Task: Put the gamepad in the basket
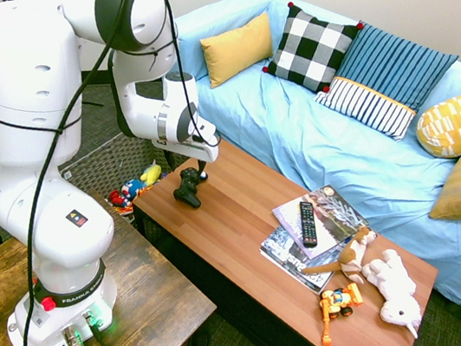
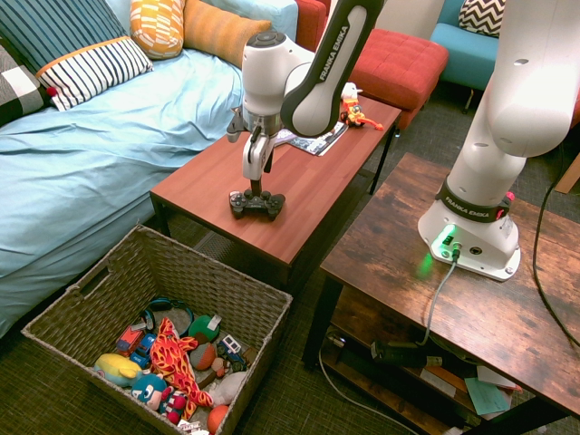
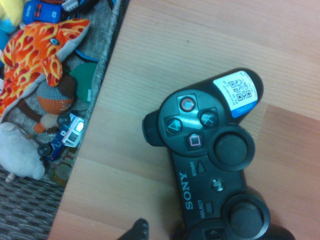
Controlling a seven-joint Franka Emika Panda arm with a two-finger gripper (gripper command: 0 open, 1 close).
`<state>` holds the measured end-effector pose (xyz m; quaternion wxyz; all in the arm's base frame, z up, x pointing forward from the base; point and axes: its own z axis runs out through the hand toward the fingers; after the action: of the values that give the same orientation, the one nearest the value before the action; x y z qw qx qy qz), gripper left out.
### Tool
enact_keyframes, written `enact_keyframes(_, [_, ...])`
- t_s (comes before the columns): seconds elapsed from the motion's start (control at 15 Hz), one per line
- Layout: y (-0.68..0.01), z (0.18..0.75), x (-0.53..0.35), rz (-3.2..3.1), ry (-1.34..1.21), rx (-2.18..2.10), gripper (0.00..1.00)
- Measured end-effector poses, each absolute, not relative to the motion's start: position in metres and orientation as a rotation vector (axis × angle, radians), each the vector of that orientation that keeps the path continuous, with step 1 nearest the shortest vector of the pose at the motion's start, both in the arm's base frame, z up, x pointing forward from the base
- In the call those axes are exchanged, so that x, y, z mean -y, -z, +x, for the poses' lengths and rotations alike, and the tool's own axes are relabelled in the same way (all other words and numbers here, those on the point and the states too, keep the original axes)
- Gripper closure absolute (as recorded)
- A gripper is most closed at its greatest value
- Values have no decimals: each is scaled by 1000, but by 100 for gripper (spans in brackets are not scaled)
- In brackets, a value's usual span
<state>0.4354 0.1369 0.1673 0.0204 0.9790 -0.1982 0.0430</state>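
- Spanning the room's middle, the tabletop (image 2: 308, 195) is partly hidden behind the arm in the second exterior view.
- Basket (image 2: 237, 299) on the floor below its edge, a corner cut off.
- Gripper (image 2: 257, 188), fingers apart, directly above the gamepad.
- Gamepad (image 2: 256, 205) lies near the tabletop's edge; the wrist view crops it.
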Motion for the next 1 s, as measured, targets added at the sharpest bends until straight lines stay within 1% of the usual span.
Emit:
enact_keyframes(0.47, [-119, 449, -152, 2994, -92, 584, 0])
enact_keyframes(0.73, [-103, 458, -154, 2967, -82, 604, 0])
enact_keyframes(0.8, [-100, 459, -154, 2963, -78, 610, 100])
enact_keyframes(1.0, [-97, 461, -150, 2957, -70, 628, 100])
